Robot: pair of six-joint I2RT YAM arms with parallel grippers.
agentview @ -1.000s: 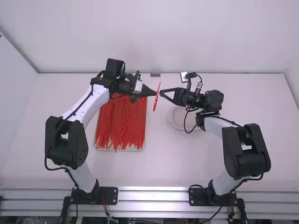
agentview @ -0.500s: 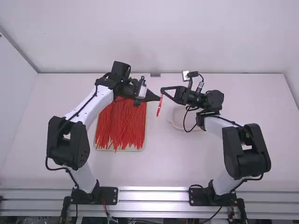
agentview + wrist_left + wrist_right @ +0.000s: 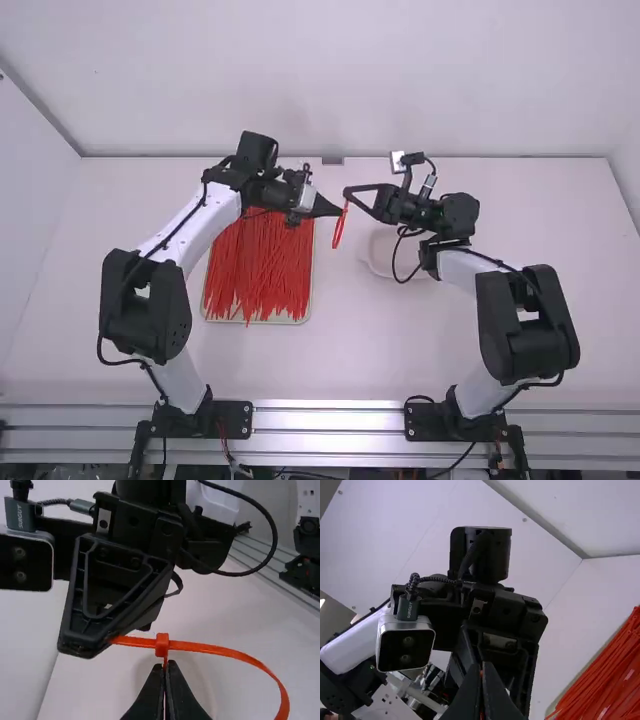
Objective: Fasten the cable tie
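Cable tie [image 3: 339, 226], bright red, hangs in the air between the two arms, just off the far corner of the tray [image 3: 258, 321] on the right arm's side and apart from the heap of spare ties [image 3: 260, 265] lying in that tray. The left gripper [image 3: 164, 674] has its fingers pressed together on the tie directly under its square head [image 3: 161, 644]. The right gripper [image 3: 347, 192], reaching toward the tray from the other side, pinches the strap [image 3: 131, 641] a little way out from the head. On the head's far side the rest of the strap sweeps out in a curve and bends back down, forming what looks like a closed loop. On that evidence the threading appears done: the tail seems to be through the head and the loop is made. What seems left is the tightening, drawing more strap through the head, and then setting the fastened tie down. Whether the ratchet has caught cannot be told.
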